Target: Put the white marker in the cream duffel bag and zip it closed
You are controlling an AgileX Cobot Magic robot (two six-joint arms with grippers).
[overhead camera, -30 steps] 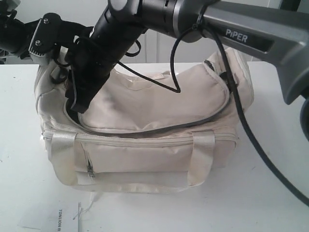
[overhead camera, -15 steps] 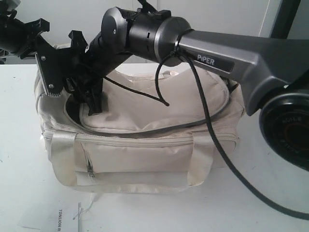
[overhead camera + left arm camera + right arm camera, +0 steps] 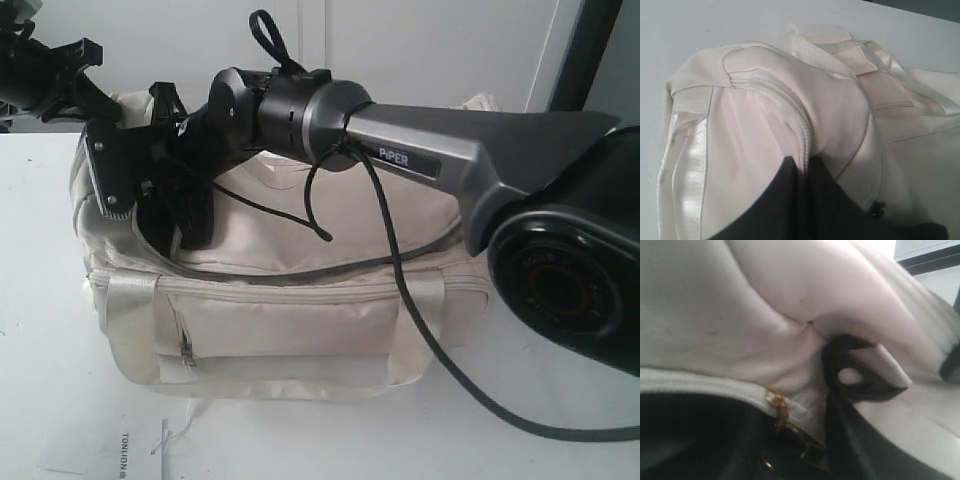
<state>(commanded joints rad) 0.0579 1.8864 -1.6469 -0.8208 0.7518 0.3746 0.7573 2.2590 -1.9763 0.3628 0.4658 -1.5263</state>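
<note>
The right claw [image 3: 150, 205] hangs over the left end of the cream duffel bag [image 3: 300, 310]. It is part open: its fingers [image 3: 196, 215] stand apart and point down into the dark mouth under the curved flap [image 3: 330, 225], with the zip pull and the edge of the opening between them. The bag lies beneath and around the claw, and in the exterior view its bulk spreads toward 4 o'clock.

The right wrist view shows the bag's cream fabric [image 3: 715, 315] close up. A gold zip pull [image 3: 779, 407] sits on the pale edge of the opening, and just beside it is a dark ring [image 3: 855, 377] with pale webbing through it. The white marker shows in no view, so I cannot tell where it lies.

At 10 o'clock from the right claw, above the bag's end, sits the left claw [image 3: 72, 62]; it is closed. Its wrist view shows the bag's end [image 3: 765, 130] with a dark shape [image 3: 805, 210] against the fabric.

The flap's front edge gapes unzipped. The front pocket [image 3: 290, 335] lies at 5 o'clock and a webbing handle [image 3: 420, 320] at 4 o'clock. The right arm [image 3: 450, 165] runs off toward 3 o'clock, and its cable [image 3: 400, 290] droops across the bag. The bag rests on the white bench [image 3: 40, 330], with a printed tag [image 3: 125, 455] at 6 o'clock.
</note>
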